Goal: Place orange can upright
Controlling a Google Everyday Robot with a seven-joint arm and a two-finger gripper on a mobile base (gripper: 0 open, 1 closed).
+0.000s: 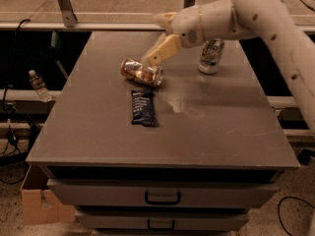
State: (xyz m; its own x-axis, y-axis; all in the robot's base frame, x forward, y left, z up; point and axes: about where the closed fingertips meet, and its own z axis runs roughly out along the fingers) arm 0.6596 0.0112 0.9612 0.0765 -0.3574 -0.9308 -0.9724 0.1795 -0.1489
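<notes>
Camera view: open-fingered gripper (151, 39) near orange can (142, 72) on its side

1. The arm (268, 23), upper right of the frame: a smooth white shell of thick rounded segments with small dark screw holes.
2. The gripper (152, 39), upper centre: two tan wedge-shaped fingers (162, 48) set wide apart on a white wrist.

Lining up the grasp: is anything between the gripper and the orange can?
Nothing. In the camera view the open gripper hangs just behind the lying orange can, only bare table between them; the wrapper lies on the can's near side.
</notes>
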